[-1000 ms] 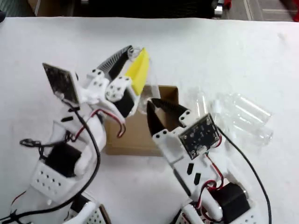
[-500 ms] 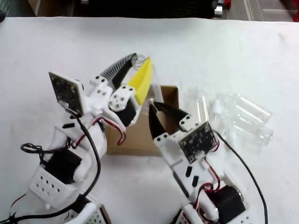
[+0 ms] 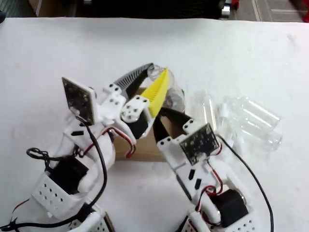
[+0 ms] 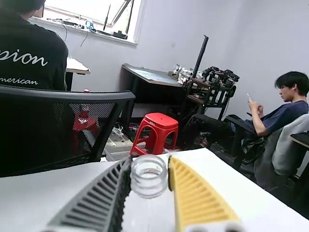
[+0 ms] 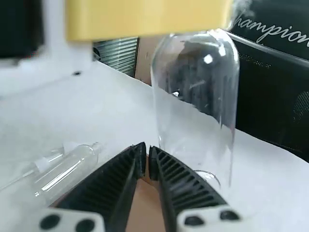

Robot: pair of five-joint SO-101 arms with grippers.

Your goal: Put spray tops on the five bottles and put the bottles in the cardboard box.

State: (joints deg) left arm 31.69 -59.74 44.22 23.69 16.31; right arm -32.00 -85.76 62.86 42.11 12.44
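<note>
My left gripper [image 3: 158, 72] is shut on the neck of a clear, capless bottle [image 3: 175, 96], held in the air over the far edge of the cardboard box [image 3: 140, 145]. In the left wrist view the bottle's open mouth [image 4: 148, 175] sits between the grey finger [image 4: 104, 198] and the yellow finger [image 4: 193, 198]. My right gripper [image 3: 158, 118] sits just below and in front of that bottle, over the box. Its black fingers [image 5: 123, 176] meet at the tips with nothing seen between them. The held bottle [image 5: 198, 96] hangs right behind them.
Several more clear bottles [image 3: 253, 121] lie in a cluster on the white table [image 3: 231, 53] to the right of the box. A white spray top lies loose beside them. Both arms cover most of the box.
The left arm has carried the bottle to the right and toward the box. The right arm has shifted slightly left and nearer, so the two grippers now overlap.
</note>
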